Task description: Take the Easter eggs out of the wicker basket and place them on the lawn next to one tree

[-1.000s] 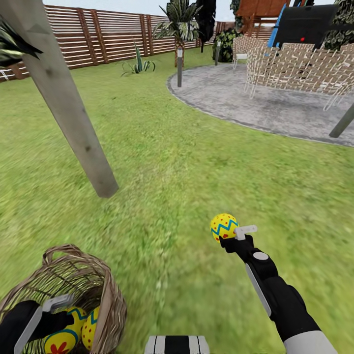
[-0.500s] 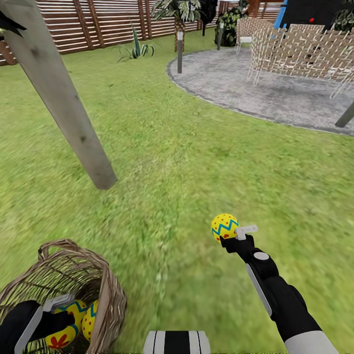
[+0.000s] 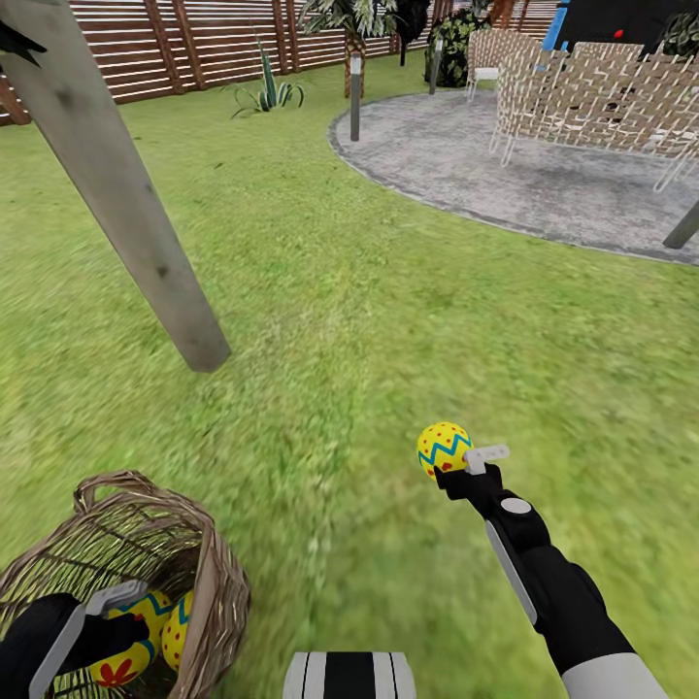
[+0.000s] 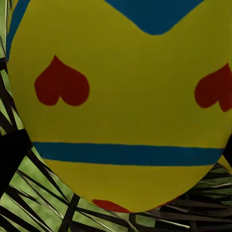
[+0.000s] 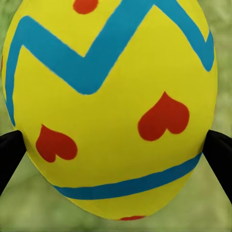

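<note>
Right tool [image 3: 454,464] around egg [image 3: 443,449]

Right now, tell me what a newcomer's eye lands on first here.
The yellow egg with its blue zigzag, shut in the right gripper above the lawn. Then the wicker basket at lower left, two more eggs inside with the left gripper, and the slanting tree trunk beyond.

Egg [image 5: 113,111] smooth, matt paint; basket [image 3: 199,553] rough woven wicker.
</note>
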Controlling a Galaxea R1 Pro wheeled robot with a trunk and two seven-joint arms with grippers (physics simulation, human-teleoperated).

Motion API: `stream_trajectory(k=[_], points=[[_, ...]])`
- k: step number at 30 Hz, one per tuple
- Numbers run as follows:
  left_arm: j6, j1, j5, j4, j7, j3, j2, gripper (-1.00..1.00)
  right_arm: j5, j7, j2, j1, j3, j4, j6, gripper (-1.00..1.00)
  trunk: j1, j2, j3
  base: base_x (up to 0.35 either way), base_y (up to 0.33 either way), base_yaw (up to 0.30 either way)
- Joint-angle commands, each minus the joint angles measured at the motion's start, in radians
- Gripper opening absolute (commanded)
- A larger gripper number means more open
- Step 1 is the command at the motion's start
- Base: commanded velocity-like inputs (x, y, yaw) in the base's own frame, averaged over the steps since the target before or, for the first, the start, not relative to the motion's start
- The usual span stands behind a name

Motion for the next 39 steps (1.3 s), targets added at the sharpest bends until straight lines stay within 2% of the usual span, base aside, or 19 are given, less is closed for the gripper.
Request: stream_trajectory(k=[1,32,39], points=[[0.004,0.0,-0.014,-0.001,-0.007,0.003,-0.001,-1.0,0.0,0.0,-0.001,-0.001,0.002,-0.001,0.005,-1.0,0.0,0.0,-0.001,0.0,0.0,0.0],[0.006,0.0,-0.014,-0.001,-0.013,0.001,-0.005,-1.0,0.0,0.0,0.001,0.0,0.002,0.002,0.007,-1.0,0.0,0.0,-0.001,0.0,0.0,0.0],[0.007,0.0,-0.014,-0.001,-0.013,0.001,-0.005,-1.0,0.0,0.0,0.001,-0.001,0.002,0.005,0.006,-1.0,-0.003,0.001,0.026,0.0,0.0,0.0]])
